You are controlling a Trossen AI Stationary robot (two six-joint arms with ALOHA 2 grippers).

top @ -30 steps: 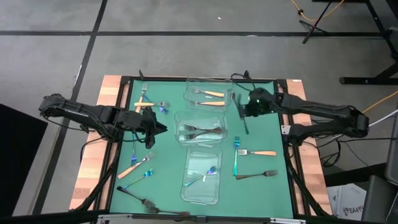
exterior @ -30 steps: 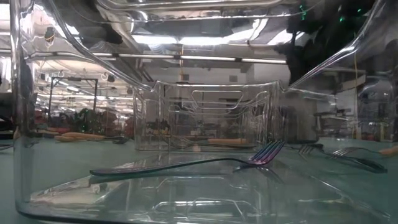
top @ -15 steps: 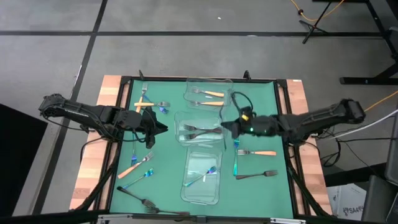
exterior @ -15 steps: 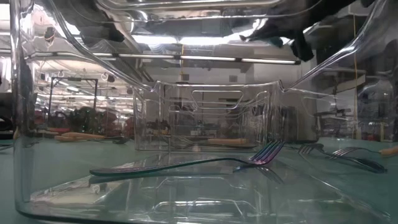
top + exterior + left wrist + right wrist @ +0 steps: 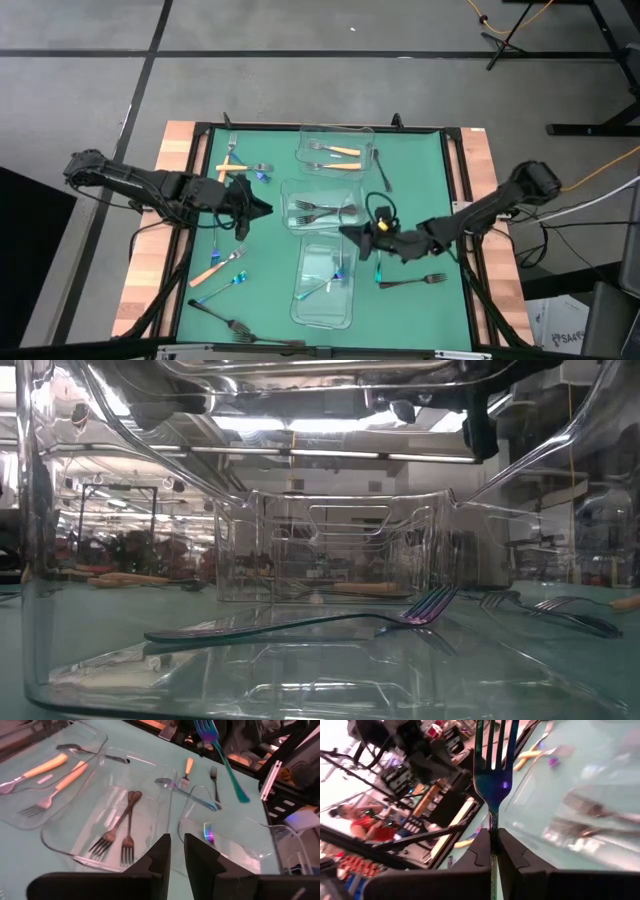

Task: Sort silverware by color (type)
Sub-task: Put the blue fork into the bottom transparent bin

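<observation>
Three clear containers stand in a row down the green mat: the far one (image 5: 335, 150) holds orange-handled forks, the middle one (image 5: 320, 205) dark forks, and the near one (image 5: 325, 285) an iridescent blue fork (image 5: 300, 625). My right gripper (image 5: 352, 232) hovers by the near container's far right corner, pointing toward the table's left. It is shut on another iridescent blue fork (image 5: 492, 765), also seen in the left wrist view (image 5: 222, 762). My left gripper (image 5: 173, 852) waits left of the middle container with a narrow empty gap between its fingers. My right gripper pinches the blue fork's handle just behind the head (image 5: 492, 822) between its two fingers. The fingers lie across the fork, coming nearly level from the table's right. The tines (image 5: 492, 740) stick up above the fingertips. The fork is lifted clear of the table and containers.
Loose forks lie on the mat: orange-handled ones (image 5: 230, 160) (image 5: 215, 268), blue ones (image 5: 235, 280) and two dark ones (image 5: 225, 320) on the left. A dark one (image 5: 383, 170), a blue one (image 5: 378, 265) and a dark one (image 5: 410, 282) lie on the right. A person (image 5: 365, 827) is beyond the table.
My right gripper has swung from beside the far container toward the table's near edge and left. It has turned to point toward the table's left while carrying the blue fork clear of the table. It stays shut.
</observation>
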